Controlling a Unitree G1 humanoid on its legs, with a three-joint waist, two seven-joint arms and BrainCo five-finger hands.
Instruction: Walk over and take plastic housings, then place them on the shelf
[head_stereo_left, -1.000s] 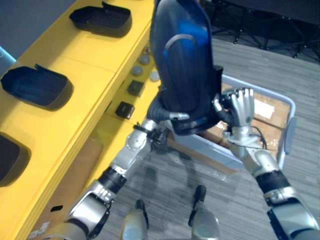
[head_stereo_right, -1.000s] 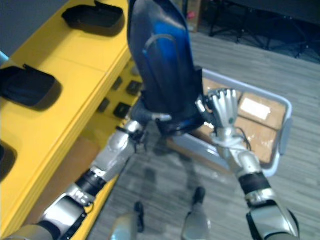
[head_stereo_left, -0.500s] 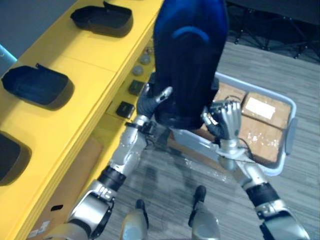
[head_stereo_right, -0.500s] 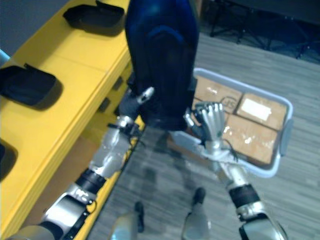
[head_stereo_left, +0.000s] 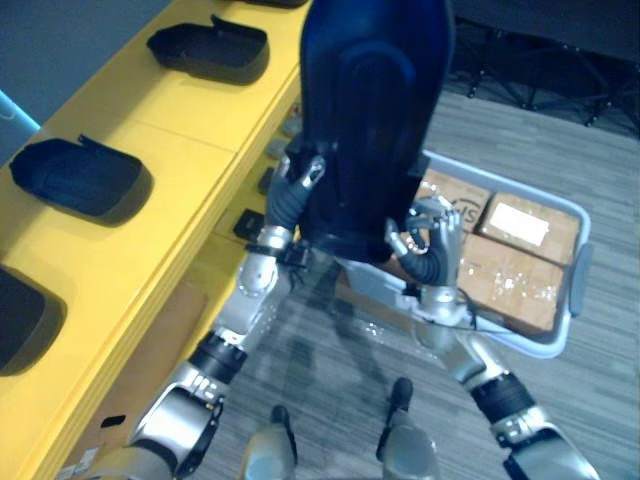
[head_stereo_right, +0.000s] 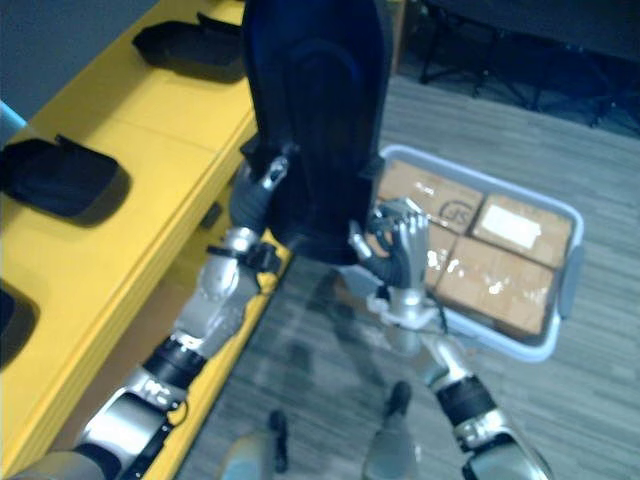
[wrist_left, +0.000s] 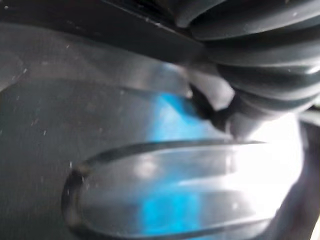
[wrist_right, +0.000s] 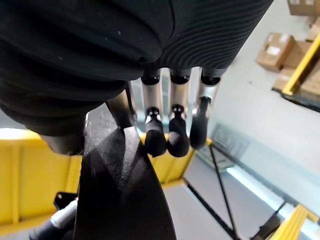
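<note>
The robot is holding a large dark housing (head_stereo_left: 375, 110) upright in front of itself, one hand on each side of its lower part. The left hand (head_stereo_left: 290, 195) is gripping the left edge, with one finger lying across the glossy face. The left wrist view is looking at that face from very close. The right hand (head_stereo_left: 432, 245) is letting go of the lower right edge. In the right wrist view its fingers (wrist_right: 177, 140) are opening beside the dark wall of the housing, which is running past the palm.

Just beyond the hands a grey bin (head_stereo_left: 580, 270) is sitting on the floor (head_stereo_left: 560, 150), and the bottom of the held housing is hanging over its near left corner. Brown cardboard boxes (head_stereo_left: 505, 270) are lying flat inside it, side by side.

A yellow shelf (head_stereo_left: 190, 130) is running along the robot's left. Three more housings are resting open side up on its top, well apart. The closest one (head_stereo_left: 22, 320) is being cut off by the picture's edge, with a second (head_stereo_left: 80, 178) beyond it and a third (head_stereo_left: 210, 48) farthest off. Small dark parts (head_stereo_left: 250, 222) are sitting on a lower ledge near the left arm.
</note>
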